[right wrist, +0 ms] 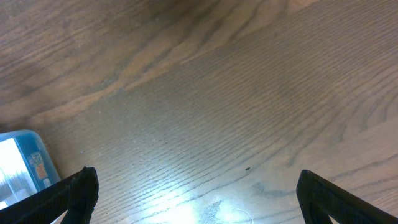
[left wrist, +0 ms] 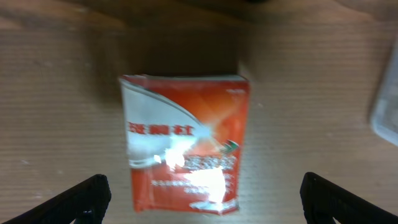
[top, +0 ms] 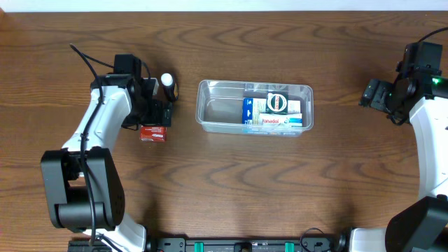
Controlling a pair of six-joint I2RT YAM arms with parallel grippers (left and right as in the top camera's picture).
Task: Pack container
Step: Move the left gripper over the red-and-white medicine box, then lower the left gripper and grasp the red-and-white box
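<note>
The left gripper (left wrist: pixel 208 202) hangs with its black fingers spread wide, one on each side of the flat red-and-white cardboard box (left wrist: pixel 186 143) lying on the brown wooden table (left wrist: pixel 50 93). For a sound grasp it should probably drop straight down, keep the box centred and close across its width. Nearby at mid-table sits the clear plastic rectangular container (top: pixel 213 112), its left half free and blue-and-white boxes (top: pixel 273 112) in its right half. Farthest off, the right gripper (top: pixel 374 93) hovers wide open, holding nothing.

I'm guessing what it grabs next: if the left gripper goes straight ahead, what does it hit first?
Probably the red-and-white packet on the brown wooden table; the left gripper, open, is centred on it.
</note>
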